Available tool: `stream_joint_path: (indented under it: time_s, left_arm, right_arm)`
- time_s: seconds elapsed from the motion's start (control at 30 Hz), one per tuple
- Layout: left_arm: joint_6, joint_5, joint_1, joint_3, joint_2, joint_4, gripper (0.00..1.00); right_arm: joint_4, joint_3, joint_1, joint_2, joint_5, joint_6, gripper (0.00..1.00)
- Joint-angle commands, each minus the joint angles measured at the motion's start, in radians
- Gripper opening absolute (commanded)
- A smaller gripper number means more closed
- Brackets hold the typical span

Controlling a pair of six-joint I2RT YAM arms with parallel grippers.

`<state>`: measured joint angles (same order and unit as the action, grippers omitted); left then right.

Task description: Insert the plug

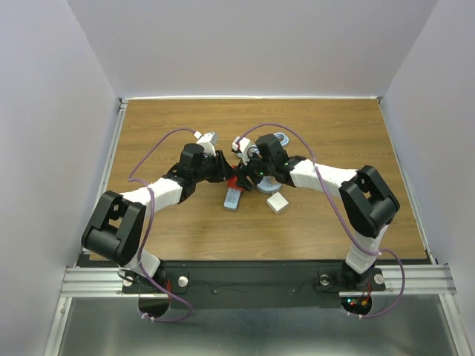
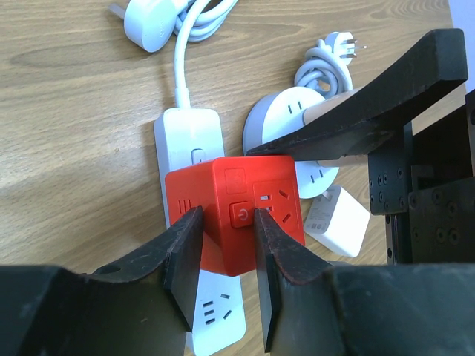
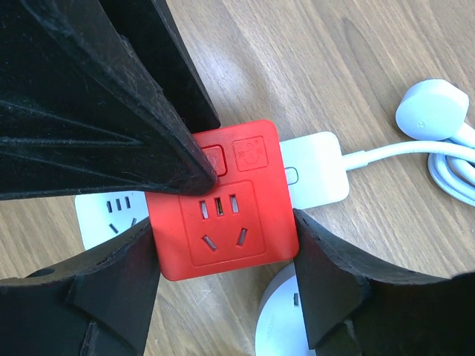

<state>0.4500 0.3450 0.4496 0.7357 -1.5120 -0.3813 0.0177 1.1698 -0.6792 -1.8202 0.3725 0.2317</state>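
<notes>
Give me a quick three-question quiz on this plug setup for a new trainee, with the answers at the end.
1. True or false: the red cube rests directly on bare wood.
2. What does the left gripper pinch? A: the round white socket. B: the red cube. C: a coiled cable.
3. Short answer: is any plug seated in the cube's upward face?
Key: 1 false, it is held above the white power strip. 2 B. 3 No, its holes are empty.
</notes>
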Motion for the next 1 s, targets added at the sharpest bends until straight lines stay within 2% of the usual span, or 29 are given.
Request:
stream_joint_path:
  time_s: [0.0,0.13,0.2,0.37,0.43,0.97]
  left_arm:
    - [-0.059,-0.035,0.018,-0.033,-0.074,0.186,0.20]
    - [-0.057,-0.040,0.023,-0.044,-0.076,0.186,0.19]
    - [-0.056,-0.040,0.026,-0.047,-0.079,0.186,0.18]
    - [-0.054,-0.044,0.031,-0.065,-0.089,0.185,0.04]
    - [-0.053,-0.049,0.034,-0.073,-0.093,0.182,0.02]
    - [-0.045,-0.046,0.041,-0.108,-0.134,0.159,0.00]
  right_arm:
    - [-0.082,0.001,0.003,-0.024,0.022,-0.008,0.25]
    - [-0.081,-0.030,0.004,-0.016,0.026,-0.008,0.14]
    - [-0.081,-0.047,0.004,-0.005,0.026,-0.009,0.00]
    - [-0.081,-0.097,0.003,0.005,0.039,-0.017,0.00]
    - [-0.081,-0.114,0.001,0.007,0.042,-0.022,0.00]
    - [-0.070,-0.190,-0.033,-0.031,-0.007,-0.051,0.00]
